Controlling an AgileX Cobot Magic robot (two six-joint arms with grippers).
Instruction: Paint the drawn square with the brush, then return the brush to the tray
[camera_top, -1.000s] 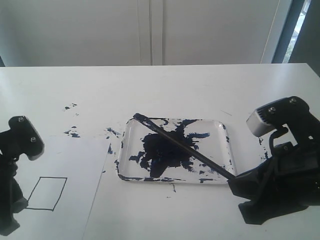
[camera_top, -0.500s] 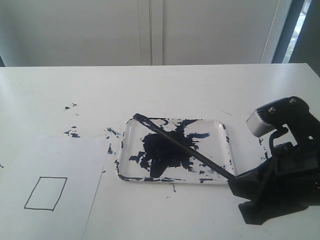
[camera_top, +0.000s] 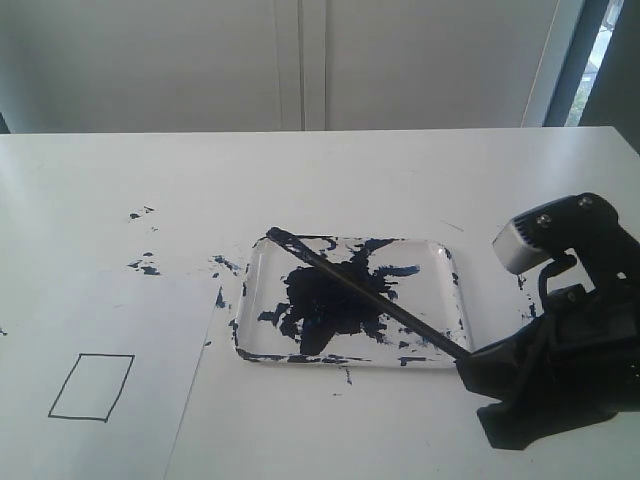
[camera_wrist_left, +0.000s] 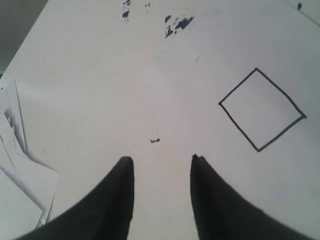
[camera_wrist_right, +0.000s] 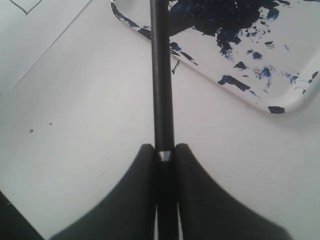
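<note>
The clear tray (camera_top: 452, 262) with a dark navy paint pool sits mid-table. The long black brush (camera_top: 365, 292) lies diagonally across it, tip at the far left corner, handle end at the near right. My right gripper (camera_top: 468, 357) is shut on the handle end; in the right wrist view its fingers clamp the brush (camera_wrist_right: 162, 75) at the gripper (camera_wrist_right: 163, 149), beside the tray (camera_wrist_right: 295, 102). The drawn square (camera_top: 91, 386), blank inside, is on the paper at the near left. My left gripper (camera_wrist_left: 161, 159) is open above the paper, with the drawn square (camera_wrist_left: 262, 109) off to one side of it.
The white paper sheet (camera_top: 110, 330) covers the near left of the table. Paint specks (camera_top: 145, 263) dot the table left of the tray. Loose crumpled paper sheets (camera_wrist_left: 22, 170) lie beside the left gripper. The table's back edge meets a white wall.
The left arm has withdrawn out of the exterior view, uncovering the whole square. The right gripper and brush have stayed in place.
</note>
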